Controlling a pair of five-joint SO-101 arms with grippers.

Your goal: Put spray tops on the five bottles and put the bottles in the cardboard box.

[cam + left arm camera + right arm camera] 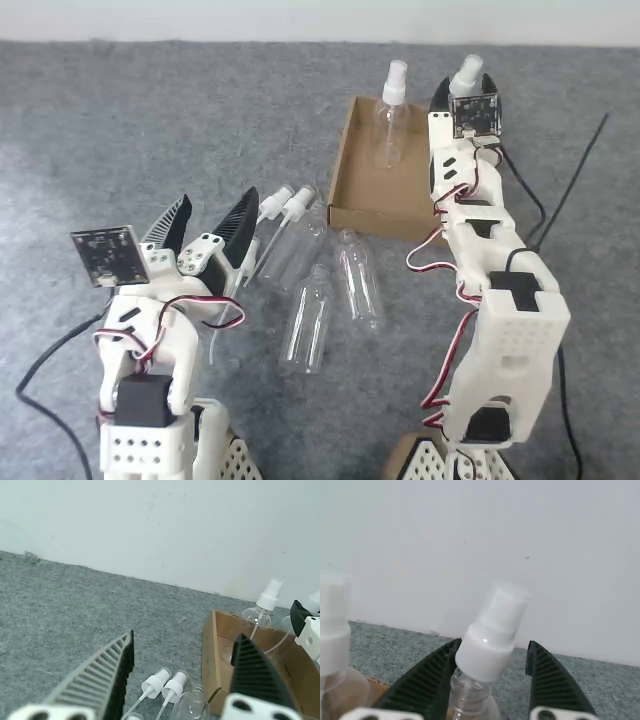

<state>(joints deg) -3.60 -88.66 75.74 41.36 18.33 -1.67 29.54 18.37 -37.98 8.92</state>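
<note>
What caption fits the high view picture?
Right pincer opens around a topped bottle at the cardboard box; three bottles lie on the carpet.

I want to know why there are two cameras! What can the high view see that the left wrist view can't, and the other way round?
High view: two bare bottles lying on the carpet nearest the arms, plus the arms' white bodies and black cables.
Left wrist view: a big stretch of white wall behind the carpet.
Both: the cardboard box, the topped bottle inside it, three loose spray tops, a third bare bottle, the open left fingers, and a second topped bottle between the right fingers.
</note>
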